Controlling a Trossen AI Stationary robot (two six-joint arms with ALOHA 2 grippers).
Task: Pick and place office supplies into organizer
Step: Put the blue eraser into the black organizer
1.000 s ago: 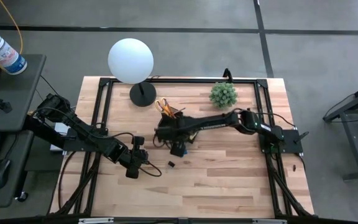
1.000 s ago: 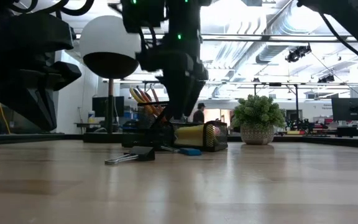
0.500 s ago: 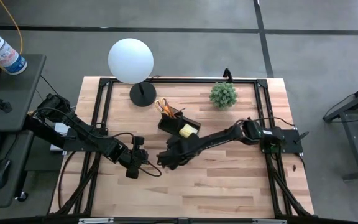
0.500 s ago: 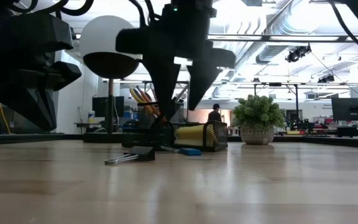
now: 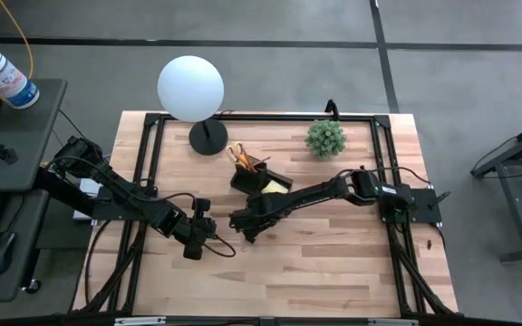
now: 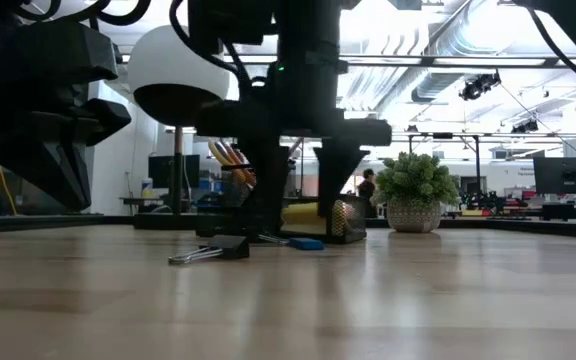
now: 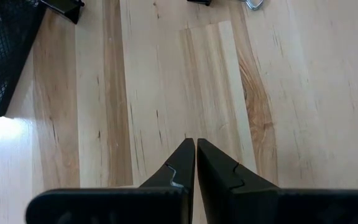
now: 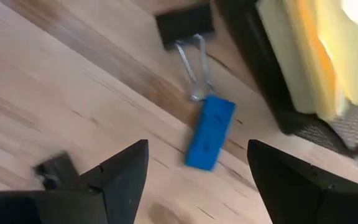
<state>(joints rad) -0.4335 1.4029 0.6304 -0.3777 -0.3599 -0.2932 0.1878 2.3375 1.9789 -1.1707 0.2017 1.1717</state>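
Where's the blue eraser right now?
The blue eraser lies flat on the table, just in front of the organizer, beside a binder clip, ahead of the open right claw.

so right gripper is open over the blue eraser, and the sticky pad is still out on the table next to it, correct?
Not quite. The right gripper is open over the blue eraser, but the yellow sticky pad is not on the table: it already sits inside the black mesh organizer. The right wrist view shows this. What lies on the wood beside the eraser is a black binder clip.
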